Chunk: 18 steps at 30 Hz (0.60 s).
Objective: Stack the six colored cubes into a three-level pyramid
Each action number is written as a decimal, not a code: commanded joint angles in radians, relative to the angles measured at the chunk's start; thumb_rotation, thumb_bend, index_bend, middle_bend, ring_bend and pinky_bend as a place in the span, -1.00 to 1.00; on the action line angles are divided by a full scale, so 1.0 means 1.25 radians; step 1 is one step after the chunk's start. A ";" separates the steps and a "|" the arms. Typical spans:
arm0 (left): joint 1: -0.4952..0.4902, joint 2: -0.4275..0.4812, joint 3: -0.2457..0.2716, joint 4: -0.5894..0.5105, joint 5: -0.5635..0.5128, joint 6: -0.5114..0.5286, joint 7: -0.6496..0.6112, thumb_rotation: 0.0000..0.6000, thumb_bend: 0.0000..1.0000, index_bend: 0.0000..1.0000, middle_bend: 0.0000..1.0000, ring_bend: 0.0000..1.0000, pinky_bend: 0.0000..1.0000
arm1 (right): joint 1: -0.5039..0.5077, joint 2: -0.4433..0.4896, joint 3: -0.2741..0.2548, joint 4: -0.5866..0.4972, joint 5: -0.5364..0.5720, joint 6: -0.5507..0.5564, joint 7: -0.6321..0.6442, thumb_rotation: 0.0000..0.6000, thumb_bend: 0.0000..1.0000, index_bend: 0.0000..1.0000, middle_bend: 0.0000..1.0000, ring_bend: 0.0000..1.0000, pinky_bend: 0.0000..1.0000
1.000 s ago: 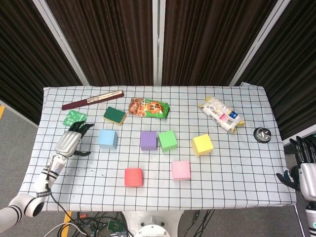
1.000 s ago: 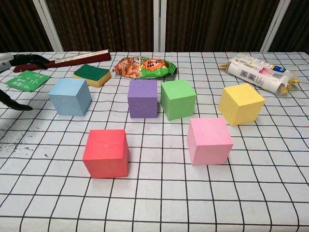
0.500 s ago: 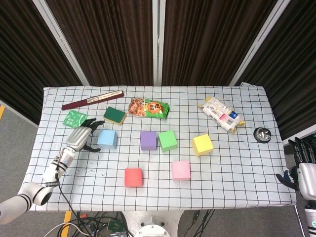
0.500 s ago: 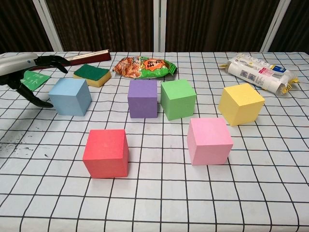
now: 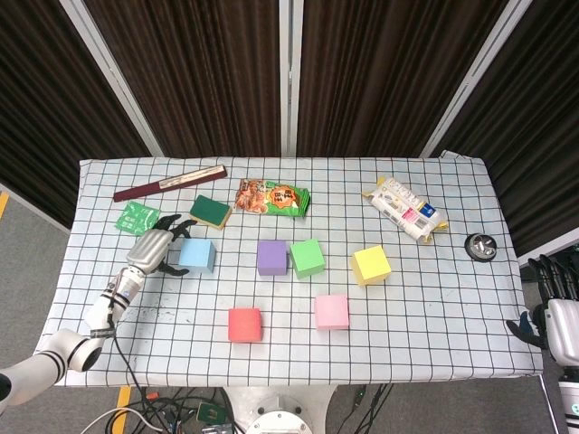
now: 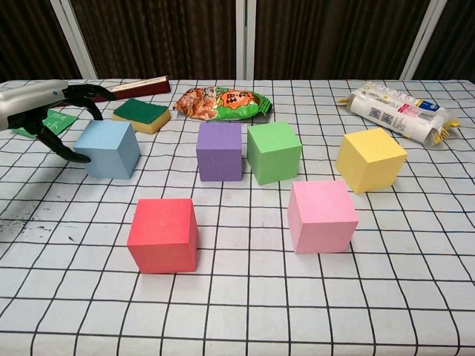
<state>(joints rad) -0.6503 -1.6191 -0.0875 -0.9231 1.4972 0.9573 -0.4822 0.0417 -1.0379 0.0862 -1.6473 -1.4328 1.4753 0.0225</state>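
Black fingers of the left hand [image 6: 56,119] are spreading wide, empty, just beside the blue cube [image 6: 108,148]. Beyond it are sitting purple cube [image 6: 220,151], green cube [image 6: 274,152], yellow cube [image 6: 370,159], red cube [image 6: 162,234] and pink cube [image 6: 321,216], all unstacked. Right hand [image 5: 559,316] is hanging off the table edge [image 5: 534,362], fingers loosely apart.

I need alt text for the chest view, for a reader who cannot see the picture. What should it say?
Six colored cubes sit unstacked on a checkered tablecloth: blue cube, purple cube, green cube and yellow cube behind, red cube and pink cube in front. The robot's left hand, fingers spread, reaches at the blue cube from the left.
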 commanded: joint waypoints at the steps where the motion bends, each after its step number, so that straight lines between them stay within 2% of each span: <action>1: -0.004 0.000 -0.004 -0.013 -0.004 0.003 0.004 1.00 -0.88 -0.74 -0.20 -0.92 -0.83 | 0.000 -0.002 0.000 0.004 0.002 -0.002 0.001 1.00 -0.86 -1.00 -1.00 -1.00 -1.00; 14: -0.003 0.027 -0.035 -0.140 -0.064 0.000 0.040 1.00 -0.80 -0.74 -0.14 -0.87 -0.83 | -0.002 0.003 0.007 0.006 0.010 0.004 0.005 1.00 -0.86 -1.00 -1.00 -1.00 -1.00; 18: -0.001 0.025 -0.050 -0.184 -0.098 0.006 0.105 1.00 -0.79 -0.74 -0.13 -0.85 -0.83 | -0.001 0.002 0.010 0.006 0.013 0.004 0.004 1.00 -0.86 -1.00 -1.00 -1.00 -1.00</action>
<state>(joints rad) -0.6544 -1.5873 -0.1357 -1.1245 1.4036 0.9595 -0.3982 0.0399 -1.0348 0.0988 -1.6407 -1.4158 1.4815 0.0276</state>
